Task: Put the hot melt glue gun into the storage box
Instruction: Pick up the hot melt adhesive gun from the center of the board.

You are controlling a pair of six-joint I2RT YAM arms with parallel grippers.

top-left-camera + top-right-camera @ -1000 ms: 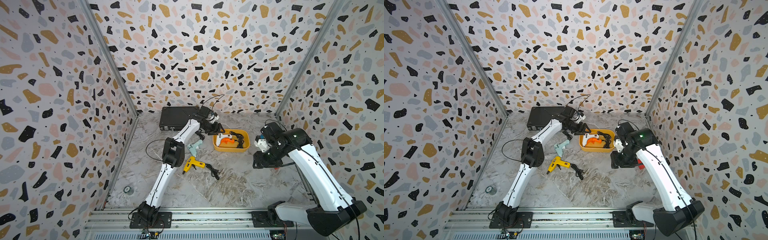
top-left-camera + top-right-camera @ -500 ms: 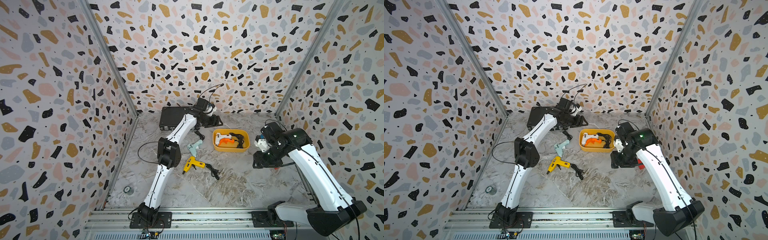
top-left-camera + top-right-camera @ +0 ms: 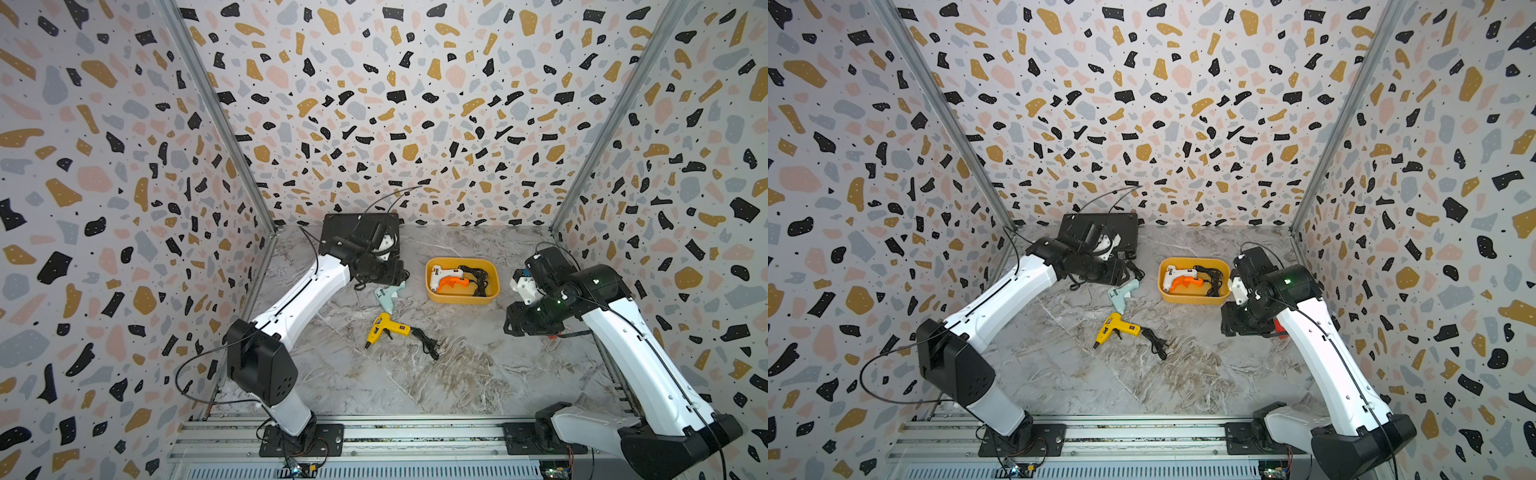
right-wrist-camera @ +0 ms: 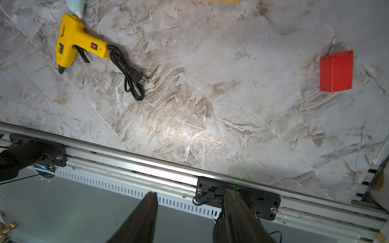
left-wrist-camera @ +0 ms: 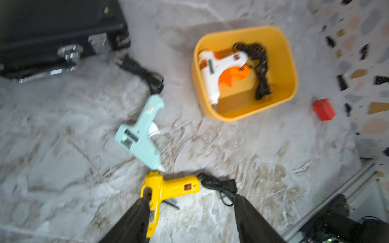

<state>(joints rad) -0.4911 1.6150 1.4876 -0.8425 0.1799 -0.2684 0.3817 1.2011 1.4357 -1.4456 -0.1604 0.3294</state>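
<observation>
Well back from the storage box (image 3: pixel 461 300), the left hand (image 5: pixel 191 199) has withdrawn, jaws parted and empty. One white-and-orange glue gun (image 3: pixel 446 277) lies stowed inside the box; the teal gun (image 3: pixel 384 296) and yellow gun (image 3: pixel 388 330) wait on the counter (image 3: pixel 415 382) beside it.

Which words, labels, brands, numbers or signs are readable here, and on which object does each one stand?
Nothing here can be read as text.
Yellow glue gun: black label on its side, print too small to read.
Mint glue gun: dark label, blurred.
White glue gun in the storage box: dark label, blurred.
</observation>
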